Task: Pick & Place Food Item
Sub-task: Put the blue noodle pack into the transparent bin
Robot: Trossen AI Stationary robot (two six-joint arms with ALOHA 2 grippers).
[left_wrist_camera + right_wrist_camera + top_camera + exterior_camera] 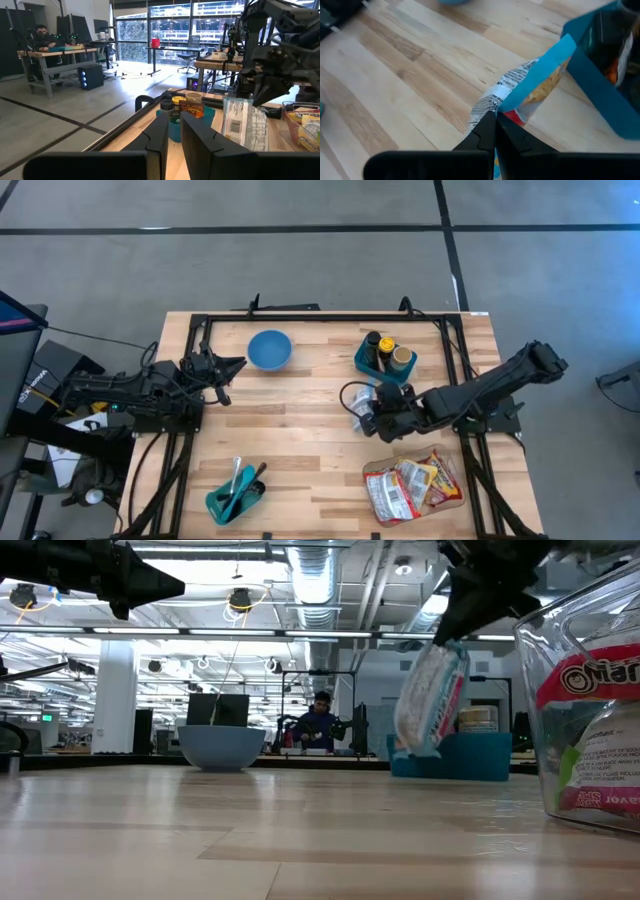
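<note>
- Left gripper (238, 363) sits over at 9 o'clock on the light wooden slat table (300, 450), up in the air, fingers nearly touching with just a thin slit between them and nothing in them.
- Round blue bowl (269, 349) is at about 11 o'clock, right beside that left gripper's tips.
- Teal tray with utensils (236, 494) is down at 7 o'clock, well apart from everything else.
- Right gripper (366, 412) is a bit right of centre, around 3 o'clock, pinched tight on the top edge of a crinkly snack packet with a blue stripe (530, 90). The packet hangs off the table, tilted, as the low view shows (432, 700).
- Teal bin holding jars and bottles (385, 358) is at 1 o'clock, just beside the hanging packet.
- Clear plastic tub of wrapped food packets (412, 488) is at 5 o'clock, near the right arm.
- Way back in the room there's a person at a desk (318, 720).
</note>
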